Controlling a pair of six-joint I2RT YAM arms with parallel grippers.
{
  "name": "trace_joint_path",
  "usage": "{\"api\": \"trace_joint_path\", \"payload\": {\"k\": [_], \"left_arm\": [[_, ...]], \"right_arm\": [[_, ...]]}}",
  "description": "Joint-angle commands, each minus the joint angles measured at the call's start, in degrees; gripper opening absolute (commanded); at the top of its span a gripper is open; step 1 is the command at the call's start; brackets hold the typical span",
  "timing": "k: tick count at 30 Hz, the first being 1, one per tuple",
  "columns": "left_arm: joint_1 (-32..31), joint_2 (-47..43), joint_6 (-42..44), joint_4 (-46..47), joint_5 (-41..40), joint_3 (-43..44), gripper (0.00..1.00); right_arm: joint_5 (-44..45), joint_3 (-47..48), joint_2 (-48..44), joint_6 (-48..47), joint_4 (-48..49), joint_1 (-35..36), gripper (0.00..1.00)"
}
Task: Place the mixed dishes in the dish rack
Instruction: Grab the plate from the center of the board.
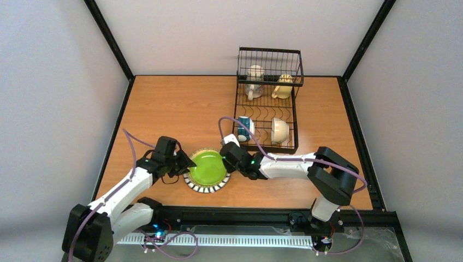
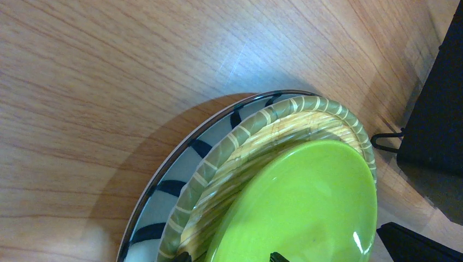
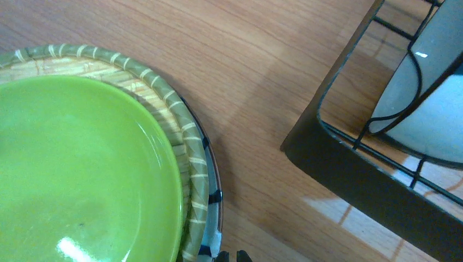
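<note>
A lime-green plate (image 1: 207, 166) lies on top of an olive and straw ribbed plate (image 2: 245, 147), which rests on a plate with a black-and-white striped rim (image 1: 205, 189), near the table's front. My left gripper (image 1: 188, 162) is at the stack's left edge. Its jaws stand apart, one tip at the olive rim and one over the green plate (image 2: 306, 207). My right gripper (image 1: 228, 158) is shut and empty just beside the stack's right edge (image 3: 210, 191). The black wire dish rack (image 1: 238, 117) holds a teal-banded cup (image 1: 245, 128), a cream-white bowl (image 1: 280, 130), a white mug (image 1: 254, 81) and a cream mug (image 1: 283, 86).
The rack's raised basket tier (image 1: 269, 52) is at the far end. Its near front corner (image 3: 360, 180) is close behind my right gripper. Black frame rails border the table on the left, right and front.
</note>
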Motion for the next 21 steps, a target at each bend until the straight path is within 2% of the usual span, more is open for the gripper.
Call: {"api": "trace_joint_path", "payload": {"k": [1, 12, 21], "left_arm": [[0.2, 1.2, -0.5, 1.7, 0.7, -0.2, 0.81], [0.2, 3.7, -0.5, 5.7, 3.6, -1.6, 0.81], [0.2, 2.2, -1.1, 7.6, 6.5, -2.7, 0.81]], "right_arm": [[-1.1, 1.6, 1.9, -0.2, 1.4, 0.5, 0.07], [-4.0, 2.5, 5.2, -0.5, 2.5, 0.5, 0.06], [-5.4, 2.8, 6.7, -0.6, 2.2, 0.6, 0.06]]}}
